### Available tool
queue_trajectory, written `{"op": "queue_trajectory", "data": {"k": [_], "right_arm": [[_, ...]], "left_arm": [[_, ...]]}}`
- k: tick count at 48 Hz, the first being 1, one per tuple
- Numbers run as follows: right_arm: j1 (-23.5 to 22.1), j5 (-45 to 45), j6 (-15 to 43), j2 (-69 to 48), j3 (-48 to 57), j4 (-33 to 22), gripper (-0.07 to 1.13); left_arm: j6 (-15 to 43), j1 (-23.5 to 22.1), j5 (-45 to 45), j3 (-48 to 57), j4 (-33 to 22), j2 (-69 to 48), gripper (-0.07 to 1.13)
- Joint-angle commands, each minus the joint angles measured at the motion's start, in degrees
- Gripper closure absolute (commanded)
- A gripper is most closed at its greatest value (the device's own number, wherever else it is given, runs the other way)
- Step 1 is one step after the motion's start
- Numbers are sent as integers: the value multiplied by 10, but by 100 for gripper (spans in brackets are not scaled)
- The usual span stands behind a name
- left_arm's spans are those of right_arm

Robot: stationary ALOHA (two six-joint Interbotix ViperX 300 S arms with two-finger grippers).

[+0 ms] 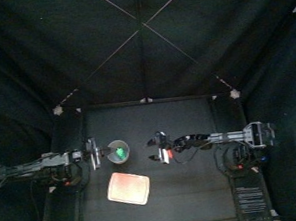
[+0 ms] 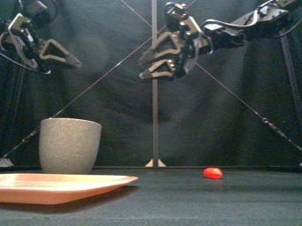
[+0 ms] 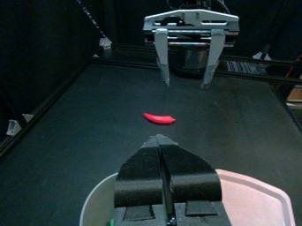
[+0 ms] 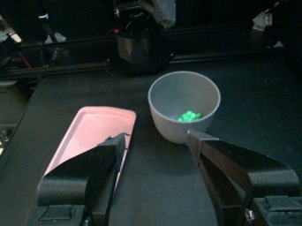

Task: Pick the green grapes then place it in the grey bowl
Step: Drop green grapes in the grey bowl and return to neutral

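Note:
The green grapes (image 4: 189, 115) lie inside the tall grey speckled cup (image 4: 183, 104), which stands upright on the table just behind the pink tray. From above the grapes (image 1: 120, 149) show as a green spot in the cup (image 1: 119, 150). My right gripper (image 4: 157, 141) hangs open above the table to the right of the cup, with nothing between its jaws; in the front view this right gripper (image 2: 162, 64) is high up. My left gripper (image 3: 165, 157) is shut and holds nothing, hovering above the cup's left side (image 1: 97, 151).
A flat pink tray (image 1: 129, 188) lies in front of the cup, near the front left. A small red toy (image 2: 213, 173) lies on the table right of the cup, below the right gripper; it looks like a chili (image 3: 160, 117).

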Motion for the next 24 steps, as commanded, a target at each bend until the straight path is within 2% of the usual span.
{"op": "queue_trajectory", "data": {"k": [1,24], "right_arm": [[0,-3,-1,-50,29,0,14],[4,-4,-2,-149,111,-44,14]], "left_arm": [[0,-1,-8,-4,0,2,93],[1,1,-22,7,2,2,93]]}}
